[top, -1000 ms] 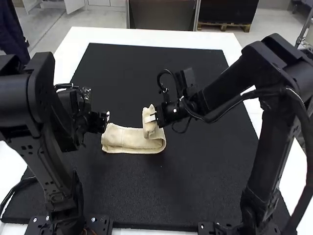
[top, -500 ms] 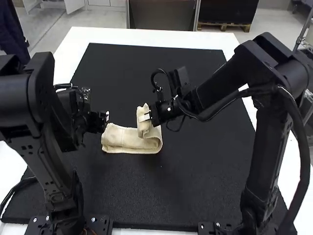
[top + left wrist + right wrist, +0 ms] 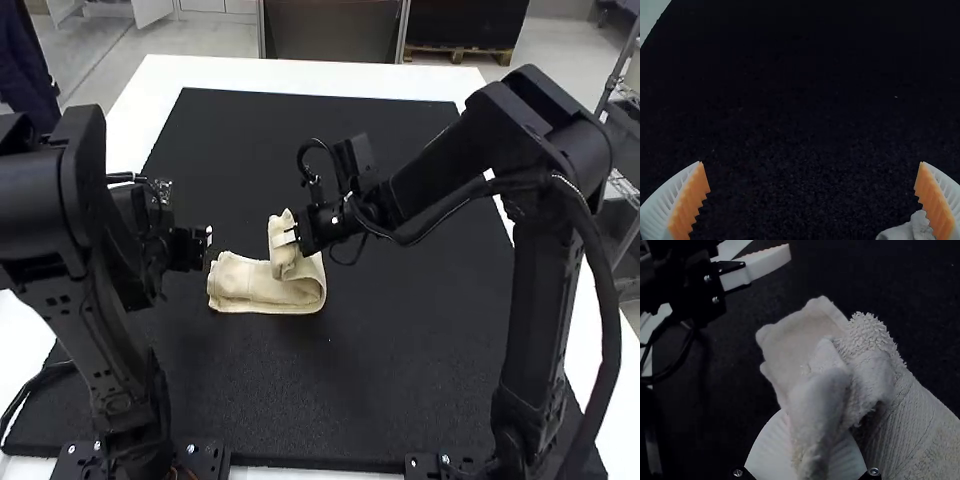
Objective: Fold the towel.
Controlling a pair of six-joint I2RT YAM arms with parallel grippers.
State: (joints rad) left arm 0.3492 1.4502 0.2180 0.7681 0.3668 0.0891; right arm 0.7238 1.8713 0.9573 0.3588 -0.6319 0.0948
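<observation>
The towel (image 3: 920,430) is soft, pale cloth – rough and looped like terry along one turned edge, finely ribbed over one stretch, nearly smooth on another. It lies on a matt black mat (image 3: 420,360) with a fine, grainy surface, above a smooth white tabletop (image 3: 300,72). The left gripper (image 3: 208,238) has white, ribbed, plastic-looking fingers (image 3: 662,205) with matt, rubbery orange pads (image 3: 687,205) – their faces serrated rather than smooth.
</observation>
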